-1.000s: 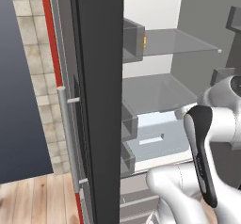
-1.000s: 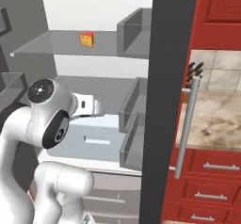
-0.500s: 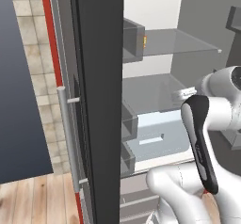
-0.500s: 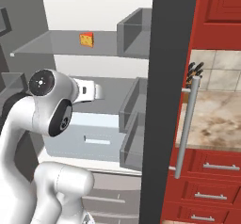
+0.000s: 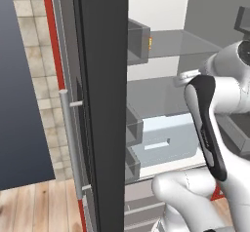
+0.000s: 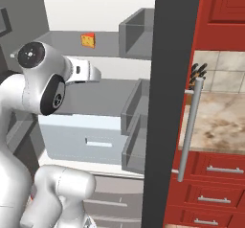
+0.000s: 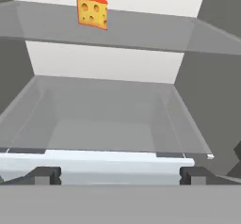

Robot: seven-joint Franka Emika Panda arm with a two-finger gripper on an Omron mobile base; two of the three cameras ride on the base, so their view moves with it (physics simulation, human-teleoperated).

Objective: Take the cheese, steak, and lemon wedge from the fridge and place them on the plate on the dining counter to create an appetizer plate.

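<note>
Inside the fridge (image 6: 72, 11), the upper grey glass shelf (image 7: 141, 30) carries the cheese (image 7: 92, 12), an orange-yellow wedge with holes standing upright around the middle of the shelf's depth, clear of the white rear wall; it also shows in the right base view (image 6: 87, 40). Below the cheese, the lower glass shelf (image 7: 108, 115) lies bare, and under that shelf sits the pale drawer (image 6: 91, 138)

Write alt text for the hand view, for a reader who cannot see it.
A small orange-yellow cheese wedge with holes sits on the upper grey glass shelf of the white-walled fridge. Below it a second glass shelf stretches toward the camera, above a pale drawer. The open gripper has its two dark finger tips at the bottom, wide apart and holding nothing.
</note>
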